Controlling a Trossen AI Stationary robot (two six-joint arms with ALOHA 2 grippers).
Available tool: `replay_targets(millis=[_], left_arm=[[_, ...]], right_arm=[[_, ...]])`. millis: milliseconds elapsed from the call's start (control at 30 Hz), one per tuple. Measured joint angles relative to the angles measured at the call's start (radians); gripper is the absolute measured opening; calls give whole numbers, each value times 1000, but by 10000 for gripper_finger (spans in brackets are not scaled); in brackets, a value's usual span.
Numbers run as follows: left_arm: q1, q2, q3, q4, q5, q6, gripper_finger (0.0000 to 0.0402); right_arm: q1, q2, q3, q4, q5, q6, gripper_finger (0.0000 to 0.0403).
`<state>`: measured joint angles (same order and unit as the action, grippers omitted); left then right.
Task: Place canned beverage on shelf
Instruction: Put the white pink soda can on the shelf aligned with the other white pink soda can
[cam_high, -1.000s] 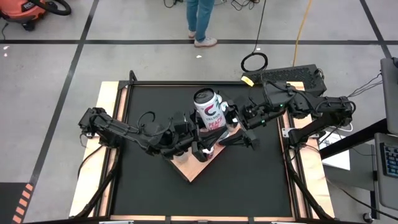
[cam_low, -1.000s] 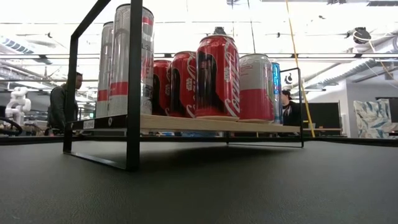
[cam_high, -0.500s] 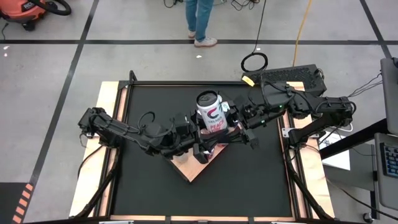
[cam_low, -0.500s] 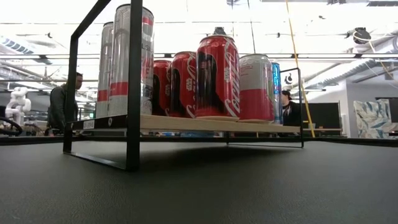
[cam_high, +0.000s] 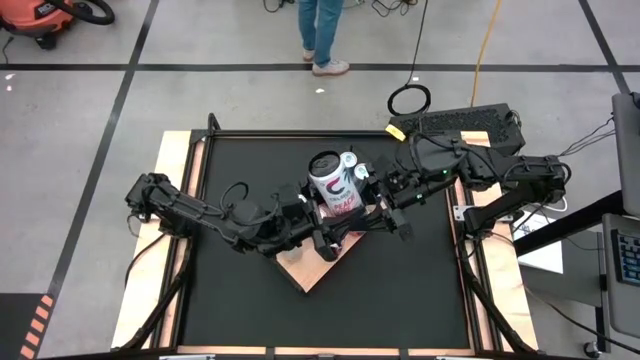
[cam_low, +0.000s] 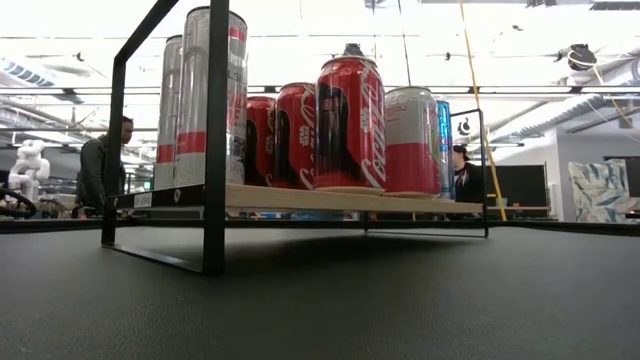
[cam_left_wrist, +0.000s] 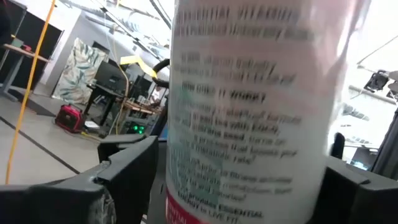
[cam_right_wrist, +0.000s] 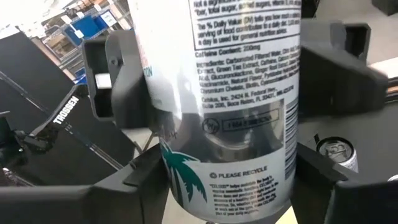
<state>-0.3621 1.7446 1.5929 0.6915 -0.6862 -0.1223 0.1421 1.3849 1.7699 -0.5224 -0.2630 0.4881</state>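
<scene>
A white canned beverage (cam_high: 336, 186) with a pink label hangs in the air above the shelf (cam_high: 304, 272), a light-brown board on a black frame. My right gripper (cam_high: 371, 198) reaches it from the table's right and is shut on it. My left gripper (cam_high: 318, 216) comes from the left. Its fingers (cam_left_wrist: 127, 171) are open and stand on either side of the can (cam_left_wrist: 249, 124), with a sliver of room showing. In the right wrist view they flank the can (cam_right_wrist: 230, 93) farther up. Neither gripper nor the held can shows in the low view. My right gripper pinches the can's side wall (cam_right_wrist: 173, 182) between its two fingers (cam_right_wrist: 140, 186), one on each opposite side, below where the left fingers stand. The fingers come about level from the table's right side. The can stands nearly upright, its top leaning slightly, lifted clear above the shelf.
Several cans stand on the shelf (cam_low: 330, 200): a tall silver-and-red one (cam_low: 205, 95), red ones (cam_low: 350, 125) and a silver-and-red one (cam_low: 412, 140). Two can tops show just right of the held can. A person (cam_high: 322, 35) stands beyond the far edge by a cable loop (cam_high: 408, 98).
The held can has shifted a little toward the table's left edge, its top leaning that way. My right gripper has followed it in; both arms otherwise stay in place above the shelf.
</scene>
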Motion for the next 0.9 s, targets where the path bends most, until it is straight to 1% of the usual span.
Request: replay_targets(millis=[500,667,767,900], left_arm=[[-7,-95,0,-16,0,3,333],[-11,-149,0,-103,2,-5,333],[-12,-183,0,-186,6,-43,333],[-10,-217,0,-246,42,-78,333]], right_arm=[[0,-2,2,-5,-4,-4,228],[0,-2,2,-10,-5,-4,229],[0,-2,2,-26,-6,-3,229],[0,-2,2,-58,-10,-4,228]])
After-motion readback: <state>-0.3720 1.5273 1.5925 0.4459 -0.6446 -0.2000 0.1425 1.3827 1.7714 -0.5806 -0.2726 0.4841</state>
